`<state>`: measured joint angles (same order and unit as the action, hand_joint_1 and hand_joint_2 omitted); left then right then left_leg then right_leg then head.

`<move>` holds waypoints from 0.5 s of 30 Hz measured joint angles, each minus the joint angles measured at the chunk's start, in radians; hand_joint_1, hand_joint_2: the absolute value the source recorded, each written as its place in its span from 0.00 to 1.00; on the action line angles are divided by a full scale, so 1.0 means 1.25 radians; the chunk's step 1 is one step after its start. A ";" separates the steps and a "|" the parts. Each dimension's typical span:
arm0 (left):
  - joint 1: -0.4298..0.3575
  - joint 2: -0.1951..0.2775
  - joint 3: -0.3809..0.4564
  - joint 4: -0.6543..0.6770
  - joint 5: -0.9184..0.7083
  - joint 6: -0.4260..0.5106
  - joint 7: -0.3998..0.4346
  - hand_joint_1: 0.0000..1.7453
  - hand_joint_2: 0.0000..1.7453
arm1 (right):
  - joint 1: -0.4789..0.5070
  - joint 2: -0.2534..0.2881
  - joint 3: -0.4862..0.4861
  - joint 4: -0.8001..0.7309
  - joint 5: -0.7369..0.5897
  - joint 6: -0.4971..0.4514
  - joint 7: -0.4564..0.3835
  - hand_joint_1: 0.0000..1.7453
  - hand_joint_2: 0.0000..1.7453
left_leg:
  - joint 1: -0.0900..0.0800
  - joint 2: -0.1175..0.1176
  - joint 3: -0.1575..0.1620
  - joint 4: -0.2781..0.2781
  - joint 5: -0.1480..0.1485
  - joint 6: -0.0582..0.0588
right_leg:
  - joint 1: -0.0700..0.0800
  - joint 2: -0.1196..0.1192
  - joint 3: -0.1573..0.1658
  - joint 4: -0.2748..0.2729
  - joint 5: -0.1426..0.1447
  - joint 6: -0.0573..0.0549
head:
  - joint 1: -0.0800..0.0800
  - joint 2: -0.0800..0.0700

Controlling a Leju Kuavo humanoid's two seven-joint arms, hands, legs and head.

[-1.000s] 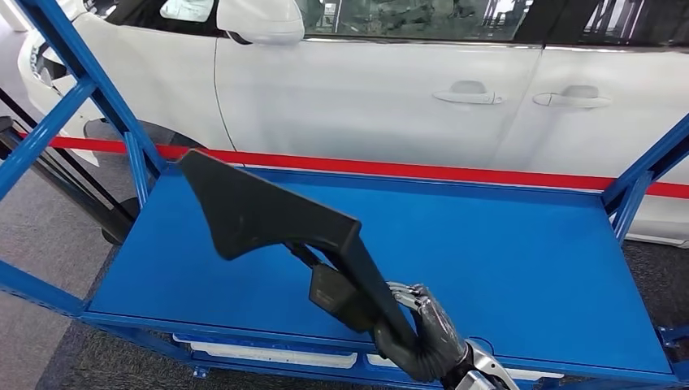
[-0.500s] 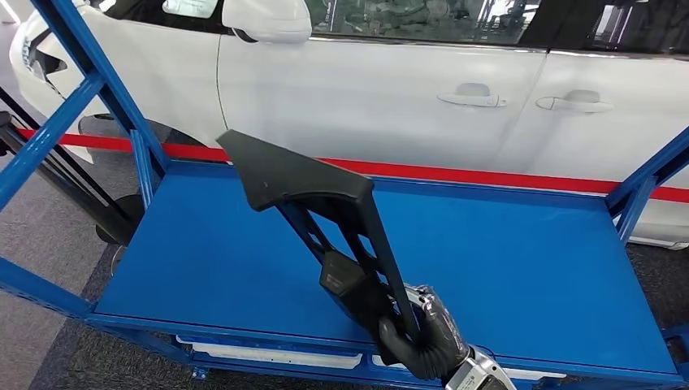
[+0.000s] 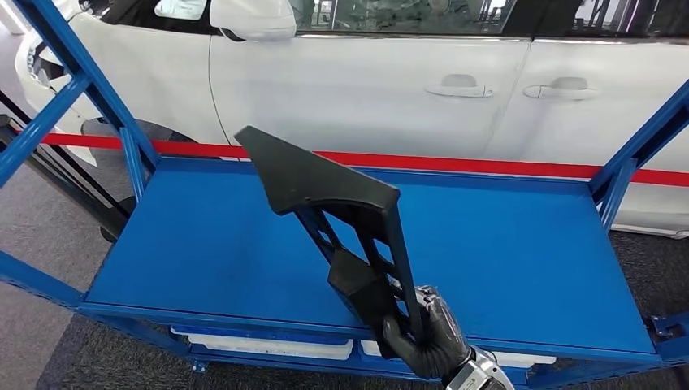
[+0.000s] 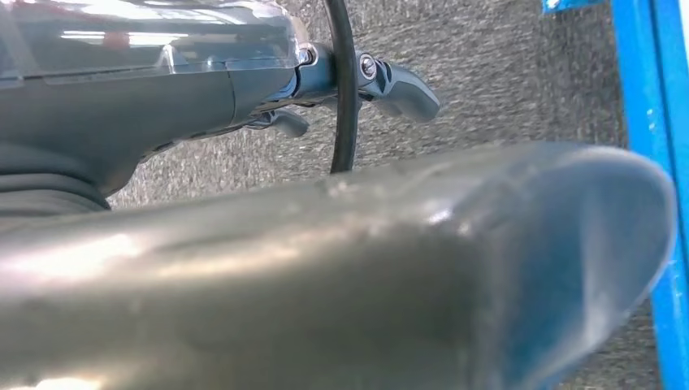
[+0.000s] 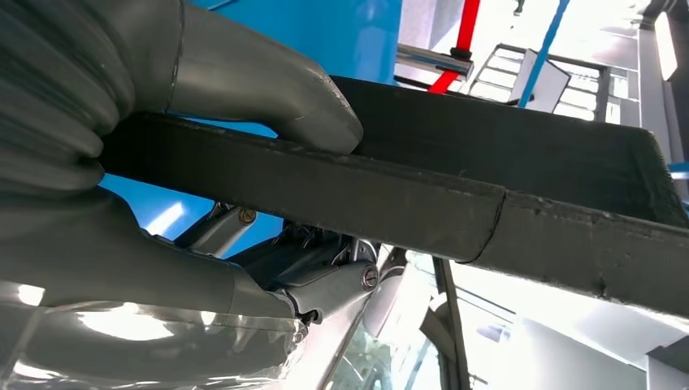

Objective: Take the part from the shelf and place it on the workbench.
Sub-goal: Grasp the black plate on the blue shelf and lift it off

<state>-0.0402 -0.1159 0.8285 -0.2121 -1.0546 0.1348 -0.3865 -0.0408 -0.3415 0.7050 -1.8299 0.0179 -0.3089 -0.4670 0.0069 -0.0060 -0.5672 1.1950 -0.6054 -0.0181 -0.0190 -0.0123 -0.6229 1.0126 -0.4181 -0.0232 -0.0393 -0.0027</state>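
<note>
The right hand (image 3: 426, 337) grips the lower end of the long dark-grey plastic trim part (image 3: 325, 183) — thumb (image 5: 268, 89) pressed over its edge. The part stands tilted above the near edge of the blue metal worktop (image 3: 520, 252), its broad end raised toward the far side. The left hand (image 4: 390, 81) hangs over grey carpet; it is wide open. A white car (image 3: 366, 89) stands beyond.

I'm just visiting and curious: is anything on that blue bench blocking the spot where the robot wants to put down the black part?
Nothing visible blocks it. The right robot hand holds the black part tilted above the blue workbench, whose top shows bare blue beneath and around the part.
</note>
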 joint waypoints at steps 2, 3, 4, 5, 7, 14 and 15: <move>-0.002 0.000 0.000 0.000 -0.003 -0.001 0.000 0.00 0.00 | 0.000 0.000 -0.005 0.000 0.000 0.004 0.001 1.00 1.00 | -0.002 -0.004 0.074 -0.116 0.035 0.007 | 0.001 0.001 -0.009 0.005 0.009 0.007 | 0.000 0.000; -0.003 0.000 0.001 0.000 -0.004 -0.001 0.000 0.00 0.00 | 0.000 0.000 -0.008 0.001 0.000 0.006 0.001 1.00 1.00 | -0.003 -0.005 0.094 -0.152 0.045 0.011 | 0.001 0.001 -0.011 0.007 0.013 0.012 | 0.000 0.000; -0.004 0.001 0.001 0.000 -0.004 -0.001 0.000 0.00 0.00 | 0.001 0.000 -0.010 0.001 0.001 0.008 0.002 1.00 1.00 | -0.005 -0.007 0.101 -0.166 0.049 0.016 | 0.002 0.001 -0.011 0.007 0.018 0.017 | 0.000 0.000; -0.004 0.001 0.001 0.000 -0.006 -0.001 0.001 0.00 0.00 | 0.002 0.000 -0.012 0.002 0.001 0.010 0.003 1.00 1.00 | -0.007 -0.006 0.097 -0.165 0.055 0.021 | 0.002 0.001 -0.010 0.004 0.023 0.022 | 0.000 0.000; -0.002 0.001 0.002 0.000 -0.009 -0.002 0.001 0.00 0.00 | 0.006 0.001 -0.015 0.004 0.001 0.014 0.004 1.00 1.00 | -0.006 -0.003 0.088 -0.168 0.071 0.033 | 0.000 0.002 -0.015 0.003 0.025 0.031 | 0.000 0.000; -0.004 0.001 0.011 0.000 -0.013 -0.005 0.000 0.00 0.00 | 0.028 0.007 -0.019 0.016 0.000 0.026 0.015 1.00 1.00 | -0.005 0.009 0.012 -0.161 0.128 0.049 | -0.005 0.004 -0.052 0.219 -0.131 0.042 | 0.000 0.000; -0.003 0.001 0.012 0.000 -0.013 -0.005 0.000 0.00 0.00 | 0.030 0.007 -0.019 0.018 0.000 0.026 0.015 1.00 1.00 | -0.005 0.009 -0.001 -0.156 0.134 0.047 | -0.005 0.003 -0.024 0.195 -0.110 0.041 | 0.000 0.000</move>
<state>-0.0443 -0.1148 0.8433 -0.2125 -1.0707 0.1289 -0.3864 -0.0028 -0.3323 0.6806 -1.8077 0.0185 -0.2764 -0.4477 0.0003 0.0052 -0.5682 0.9996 -0.4382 0.0401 -0.0252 -0.0079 -0.6525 1.2559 -0.5561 0.0279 -0.0389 -0.0027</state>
